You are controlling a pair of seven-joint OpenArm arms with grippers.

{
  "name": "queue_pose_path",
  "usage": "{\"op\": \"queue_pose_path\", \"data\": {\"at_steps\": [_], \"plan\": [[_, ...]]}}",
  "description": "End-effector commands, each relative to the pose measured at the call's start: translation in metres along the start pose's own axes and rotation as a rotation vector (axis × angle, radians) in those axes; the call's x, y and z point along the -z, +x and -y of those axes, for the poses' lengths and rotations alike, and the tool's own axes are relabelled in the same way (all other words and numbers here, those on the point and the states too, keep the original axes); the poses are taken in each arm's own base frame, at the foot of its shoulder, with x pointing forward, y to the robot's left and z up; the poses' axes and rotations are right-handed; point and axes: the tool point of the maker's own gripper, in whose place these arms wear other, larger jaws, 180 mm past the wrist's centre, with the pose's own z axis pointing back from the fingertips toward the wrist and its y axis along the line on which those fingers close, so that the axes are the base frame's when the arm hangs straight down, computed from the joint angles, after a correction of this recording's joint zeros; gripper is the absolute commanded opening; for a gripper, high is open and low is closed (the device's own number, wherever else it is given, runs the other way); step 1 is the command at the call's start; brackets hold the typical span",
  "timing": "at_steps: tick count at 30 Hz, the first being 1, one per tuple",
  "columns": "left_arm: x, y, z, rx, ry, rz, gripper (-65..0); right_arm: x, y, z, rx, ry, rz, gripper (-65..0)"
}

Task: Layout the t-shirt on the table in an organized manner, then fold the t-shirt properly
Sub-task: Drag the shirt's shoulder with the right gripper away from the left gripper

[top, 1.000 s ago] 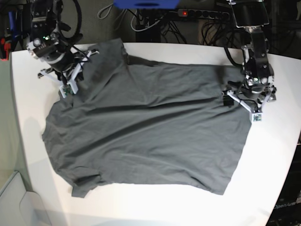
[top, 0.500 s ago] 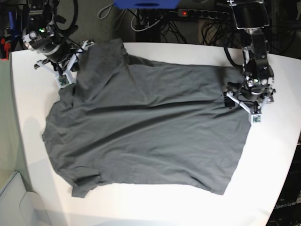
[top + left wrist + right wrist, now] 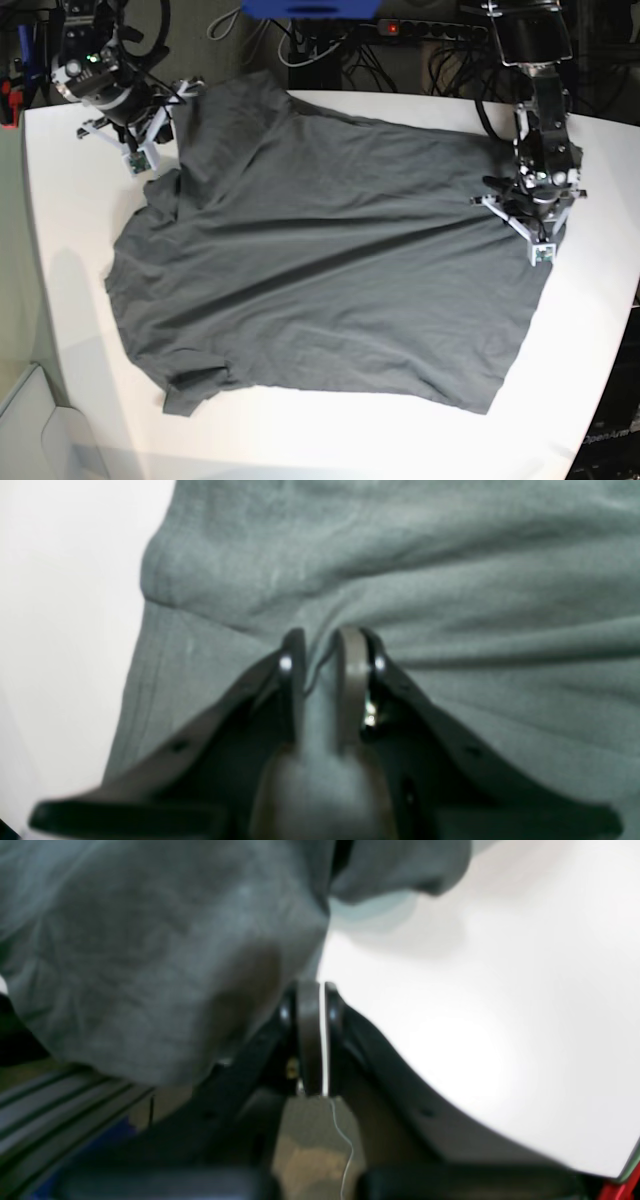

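left gripper nearly closed, right gripper clamped

T-shirt: soft, matt grey knit cloth, faintly fuzzy and creased, with a stitched hem visible in the left wrist view. Surface: smooth, glossy white top, reflecting light near its front edge. Left claw and right claw: dark moulded parts, probably matt plastic, though blur limits certainty, with small shiny metal fasteners at the tips.
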Motion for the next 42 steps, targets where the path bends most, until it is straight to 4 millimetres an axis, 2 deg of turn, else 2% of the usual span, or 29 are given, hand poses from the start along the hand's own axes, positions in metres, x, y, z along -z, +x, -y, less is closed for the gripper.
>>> {"op": "queue_pose_path", "data": {"at_steps": [1, 3, 8, 12, 16, 19, 21, 29, 31, 37, 42], "plan": [[-0.001, -0.006, -0.008, 0.009, 0.027, -0.035, -53.9, -0.001, 0.008, -0.008, -0.010, 0.024, 0.035, -65.0], [-0.001, -0.006, -0.007, 0.008, 0.026, -0.036, -53.9, -0.001, 0.002, -0.018, -0.017, 0.051, 0.018, -65.0], [0.000, -0.007, -0.005, 0.006, 0.022, -0.038, -53.8, 0.003, 0.000, -0.041, -0.029, 0.112, 0.040, -65.0], [-0.002, -0.007, -0.004, 0.003, 0.017, -0.033, -53.8, 0.014, -0.014, -0.039, -0.005, 0.119, -0.001, -65.0], [-0.005, -0.002, -0.003, 0.002, 0.016, -0.019, -53.8, 0.027, -0.018, -0.033, 0.004, 0.119, -0.026, -65.0], [-0.011, 0.010, -0.003, 0.004, 0.016, 0.020, -53.8, 0.032, -0.022, -0.024, 0.006, 0.107, -0.027, -65.0], [-0.016, 0.010, -0.004, 0.007, 0.019, 0.016, -53.8, 0.034, -0.025, -0.021, 0.010, 0.105, -0.026, -65.0], [-0.029, 0.018, 0.003, 0.000, 0.010, 0.010, -53.8, 0.037, -0.032, 0.029, 0.074, -0.001, -0.041, -65.0], [-0.029, 0.018, 0.004, -0.002, 0.008, 0.009, -53.8, 0.035, -0.036, 0.045, 0.078, -0.032, -0.054, -65.0], [-0.029, 0.018, 0.004, -0.002, 0.008, 0.009, -53.8, 0.027, -0.044, 0.071, 0.101, -0.092, -0.066, -65.0], [-0.029, 0.018, 0.004, -0.002, 0.008, 0.009, -53.7, 0.019, -0.052, 0.080, 0.119, -0.123, -0.074, -65.0]]}}
